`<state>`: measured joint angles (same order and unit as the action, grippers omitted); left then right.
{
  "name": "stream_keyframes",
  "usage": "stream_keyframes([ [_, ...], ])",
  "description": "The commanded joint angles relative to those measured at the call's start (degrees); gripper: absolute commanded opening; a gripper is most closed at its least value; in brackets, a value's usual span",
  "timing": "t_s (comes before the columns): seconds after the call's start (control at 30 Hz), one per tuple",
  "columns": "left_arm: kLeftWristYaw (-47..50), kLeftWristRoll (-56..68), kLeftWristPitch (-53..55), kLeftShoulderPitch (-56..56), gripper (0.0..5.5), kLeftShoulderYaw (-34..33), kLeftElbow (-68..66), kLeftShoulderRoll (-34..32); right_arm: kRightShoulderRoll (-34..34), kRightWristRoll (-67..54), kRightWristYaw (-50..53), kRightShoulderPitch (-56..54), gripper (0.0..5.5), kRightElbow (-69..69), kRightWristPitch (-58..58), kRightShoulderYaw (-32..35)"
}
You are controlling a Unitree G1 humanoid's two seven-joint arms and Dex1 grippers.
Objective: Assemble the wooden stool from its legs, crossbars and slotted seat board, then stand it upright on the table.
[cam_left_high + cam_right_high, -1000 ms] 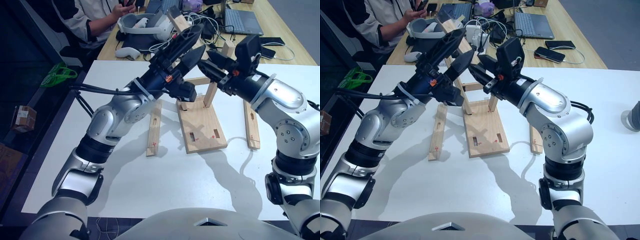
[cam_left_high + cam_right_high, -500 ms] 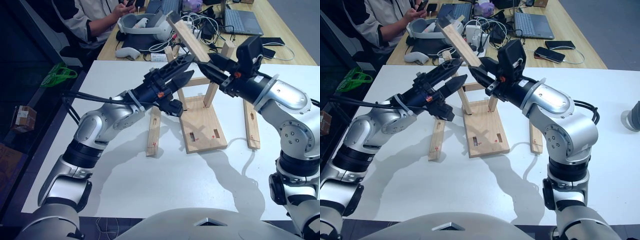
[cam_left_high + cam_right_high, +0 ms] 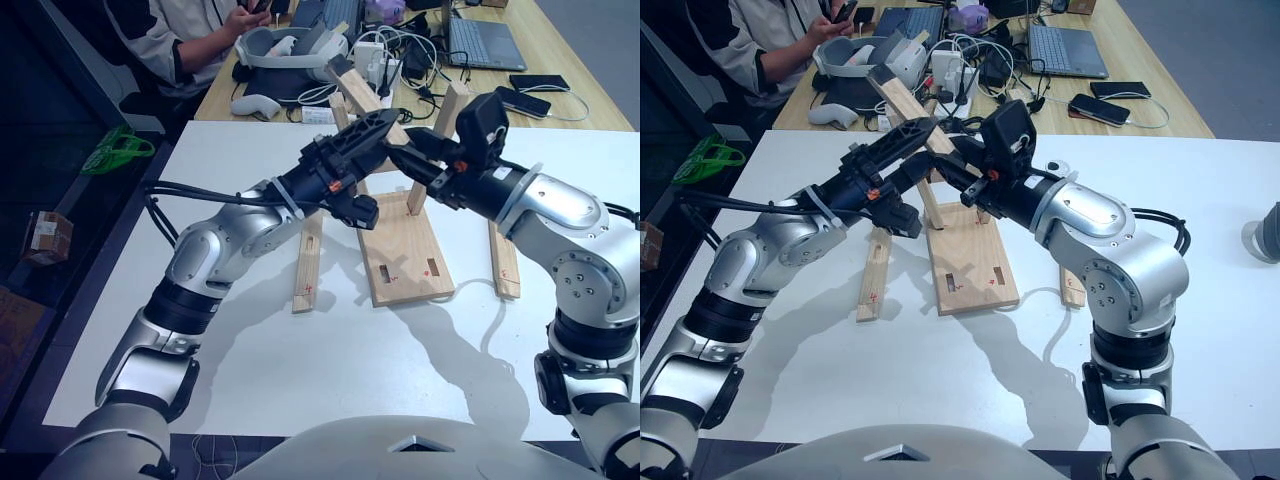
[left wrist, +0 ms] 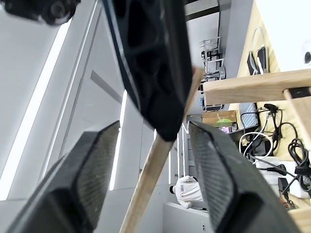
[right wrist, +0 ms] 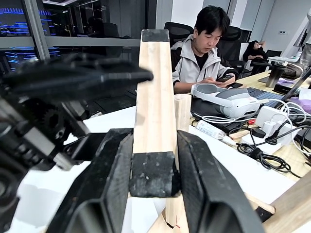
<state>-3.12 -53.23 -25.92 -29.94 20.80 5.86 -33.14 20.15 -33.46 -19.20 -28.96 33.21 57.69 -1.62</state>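
Note:
The slotted seat board (image 3: 405, 255) lies flat on the white table (image 3: 300, 370), with two upright legs (image 3: 420, 190) and a crossbar (image 3: 395, 162) standing at its far end. My right gripper (image 3: 400, 152) is shut on a loose wooden leg (image 3: 350, 85) that slants up and away over the board. That leg (image 5: 154, 97) sits clamped between the pads in the right wrist view. My left gripper (image 3: 378, 125) is open, its fingers (image 4: 92, 179) straddling the same leg (image 4: 155, 160) and starting to close. Two slotted bars (image 3: 308, 262) (image 3: 503, 262) lie flat either side of the board.
A wooden desk (image 3: 560, 60) behind the table carries a headset (image 3: 290, 45), a laptop (image 3: 480, 40), phones and cables; a person sits there. A grey object (image 3: 1270, 232) sits at the table's right edge. The table's near half is bare.
Half a second ago my left gripper hung higher, beside the leg; it has come down so its fingers straddle the leg. The right gripper has shifted left and lower with the leg.

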Motion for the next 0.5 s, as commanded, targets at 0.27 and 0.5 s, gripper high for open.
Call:
stream_keyframes([
  [0.27, -2.0, -1.6, 0.3, -2.3, 1.09, 1.0, -2.4, 0.9, 0.1, -0.3, 0.8, -0.2, 1.28, 0.3, 1.2, -1.4],
  [0.5, -3.5, -0.6, -0.3, -2.1, 0.45, 1.3, -2.8, 0.7, 0.4, -0.4, 0.7, -0.3, 1.28, 0.2, 1.5, -1.6],
])
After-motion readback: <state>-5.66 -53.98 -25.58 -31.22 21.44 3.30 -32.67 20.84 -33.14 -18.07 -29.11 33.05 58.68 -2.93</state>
